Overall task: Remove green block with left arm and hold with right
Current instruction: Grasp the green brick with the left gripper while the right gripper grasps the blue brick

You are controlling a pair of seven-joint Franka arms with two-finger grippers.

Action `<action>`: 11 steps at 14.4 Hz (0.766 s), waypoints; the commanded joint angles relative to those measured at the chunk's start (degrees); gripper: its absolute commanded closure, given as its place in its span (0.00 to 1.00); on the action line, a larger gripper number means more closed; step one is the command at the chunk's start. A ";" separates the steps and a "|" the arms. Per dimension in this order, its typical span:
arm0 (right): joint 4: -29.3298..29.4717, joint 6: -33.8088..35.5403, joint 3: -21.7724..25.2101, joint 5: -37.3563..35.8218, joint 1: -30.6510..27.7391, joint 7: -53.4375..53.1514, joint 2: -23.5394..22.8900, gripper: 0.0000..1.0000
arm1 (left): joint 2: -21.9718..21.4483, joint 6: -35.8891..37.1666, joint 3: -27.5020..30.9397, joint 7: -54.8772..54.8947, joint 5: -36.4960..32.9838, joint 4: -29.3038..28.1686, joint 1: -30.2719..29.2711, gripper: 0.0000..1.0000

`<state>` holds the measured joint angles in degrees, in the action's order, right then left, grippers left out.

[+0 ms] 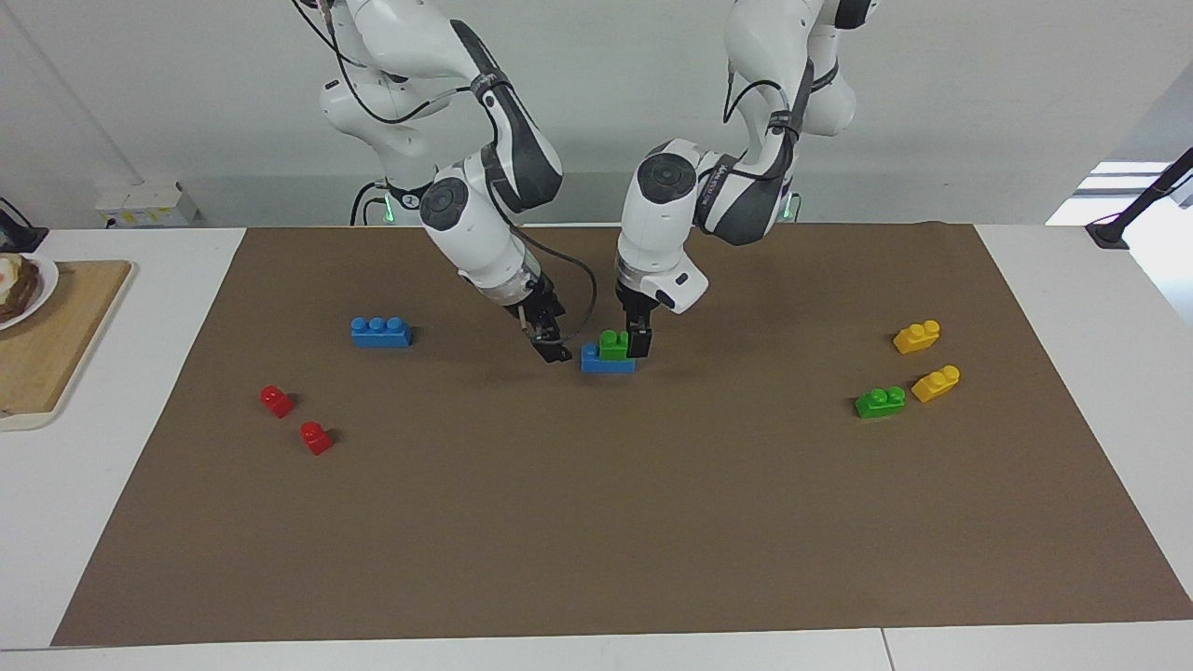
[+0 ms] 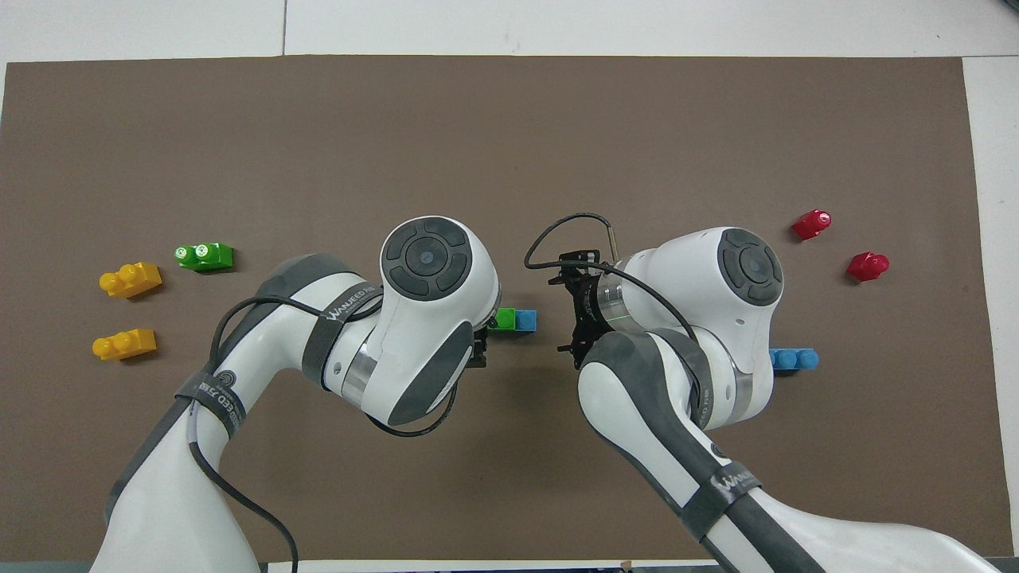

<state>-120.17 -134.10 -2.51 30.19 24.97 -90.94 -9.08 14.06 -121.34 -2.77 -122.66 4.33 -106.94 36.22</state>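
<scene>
The green block (image 1: 612, 344) is a two-stud brick stuck on top of a three-stud blue brick (image 1: 606, 364) in the middle of the brown mat; both also show in the overhead view, the green block (image 2: 504, 319) and the blue brick (image 2: 525, 319). My left gripper (image 1: 637, 343) hovers well above the green block, near its end toward the left arm's side. My right gripper (image 1: 552, 347) hovers above and just beyond the blue brick's other end, well clear of it. In the overhead view only the left hand is mostly hidden under its arm.
A twin green brick (image 1: 880, 402) and two yellow bricks (image 1: 916, 336) (image 1: 936, 383) lie toward the left arm's end. A second blue brick (image 1: 380, 332) and two red bricks (image 1: 277, 400) (image 1: 316, 437) lie toward the right arm's end, with a wooden board (image 1: 56, 345) off the mat.
</scene>
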 commanded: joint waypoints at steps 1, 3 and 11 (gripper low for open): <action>-2.00 -2.39 0.14 1.54 0.78 1.47 0.55 0.00 | -0.44 -3.81 0.74 -0.92 0.59 -3.10 1.84 0.00; -2.88 -4.05 0.14 3.46 1.66 1.64 0.73 0.00 | 0.26 -5.13 0.83 -2.14 0.50 -2.84 1.84 0.00; -2.88 -6.17 0.14 4.00 2.10 2.52 -1.73 0.00 | 1.05 -8.03 0.83 -6.10 0.32 -4.94 1.84 0.00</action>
<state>-122.45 -138.56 -2.51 32.47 26.78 -90.81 -10.34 14.84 -127.03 -2.57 -127.50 4.34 -110.12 37.20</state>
